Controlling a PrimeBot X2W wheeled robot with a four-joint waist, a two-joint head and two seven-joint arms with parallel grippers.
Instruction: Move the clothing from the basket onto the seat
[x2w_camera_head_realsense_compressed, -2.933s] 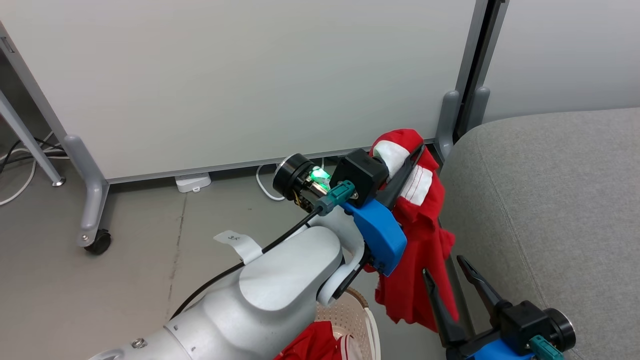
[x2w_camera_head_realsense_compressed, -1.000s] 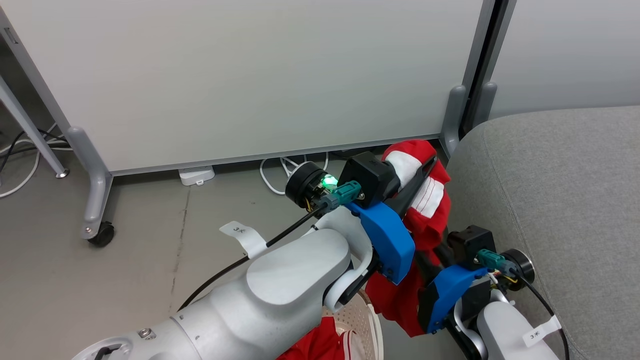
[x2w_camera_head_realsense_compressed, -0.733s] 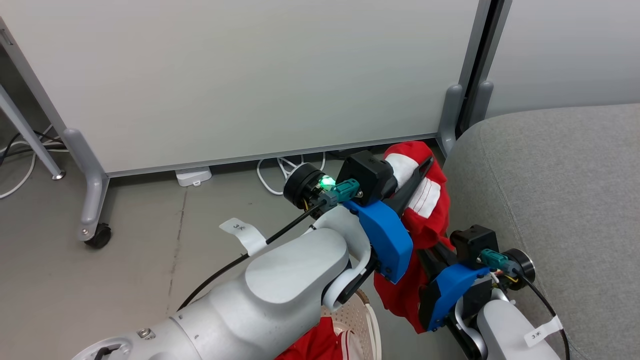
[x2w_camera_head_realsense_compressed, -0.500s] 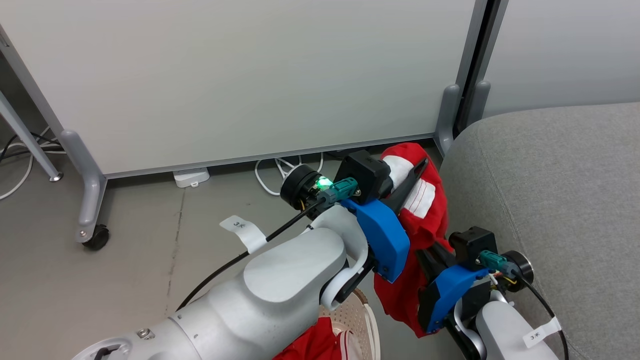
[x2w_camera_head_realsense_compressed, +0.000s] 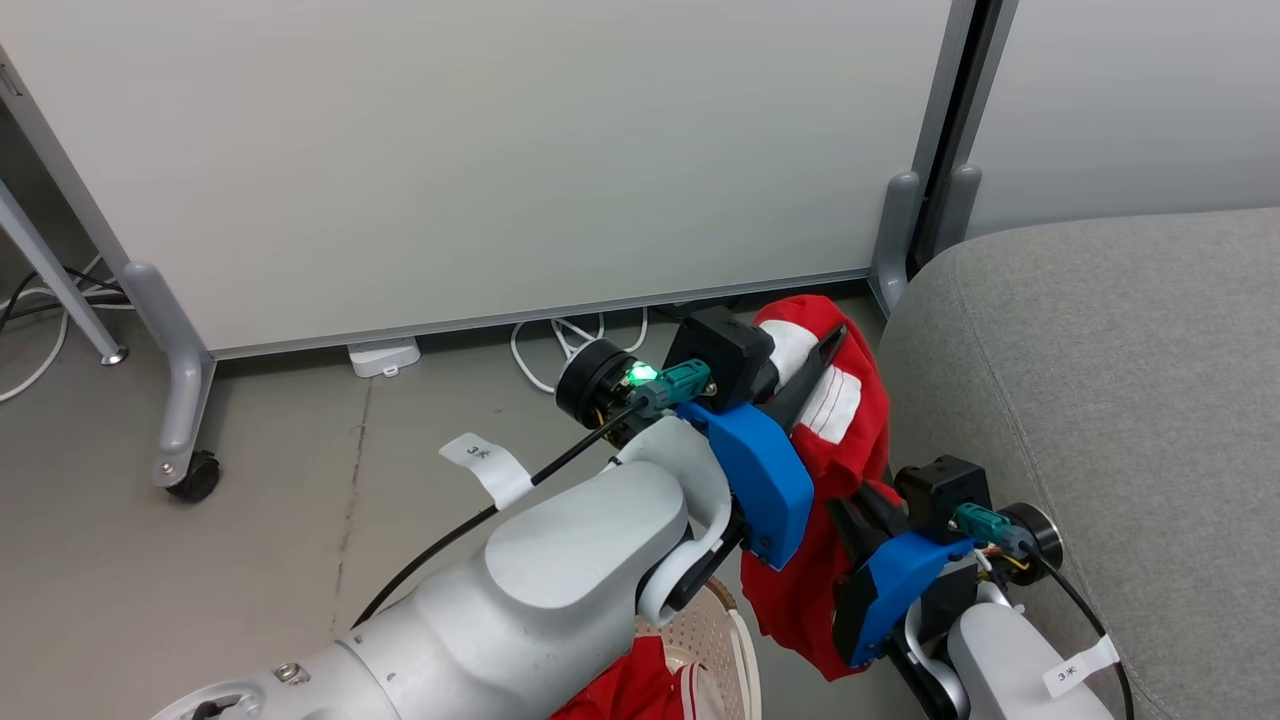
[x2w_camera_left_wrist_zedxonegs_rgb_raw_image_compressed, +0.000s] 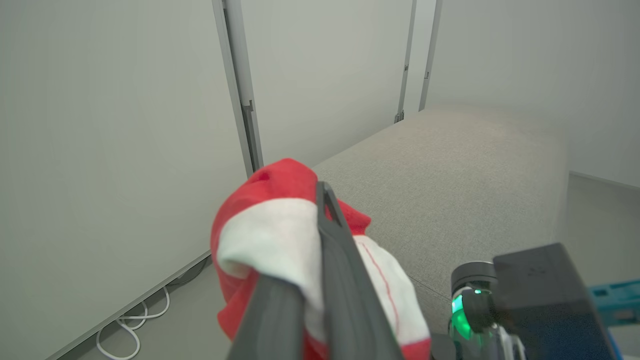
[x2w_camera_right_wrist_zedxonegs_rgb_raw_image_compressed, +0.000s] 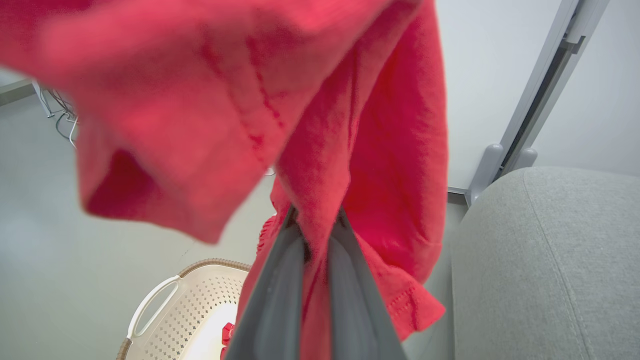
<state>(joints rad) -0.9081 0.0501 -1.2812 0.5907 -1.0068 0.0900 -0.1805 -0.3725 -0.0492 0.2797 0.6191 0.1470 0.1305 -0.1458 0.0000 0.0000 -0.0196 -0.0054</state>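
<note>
A red garment with white trim hangs in the air between the basket and the seat. My left gripper is shut on its white-trimmed top, seen close in the left wrist view with the cloth bunched around the fingers. My right gripper is shut on the lower part of the same garment; its fingers pinch a red fold. The cream basket sits at the bottom with more red clothing inside; its rim shows below the hanging cloth. The grey seat lies just right of both grippers.
A white partition panel on grey wheeled feet stands behind, with white cables and a small adapter on the floor beneath it. The seat's rounded edge is close beside the right gripper.
The right gripper, open beside the hanging garment's lower edge earlier, has moved into the cloth and shut on its lower part. The left gripper's hold on the top is unchanged.
</note>
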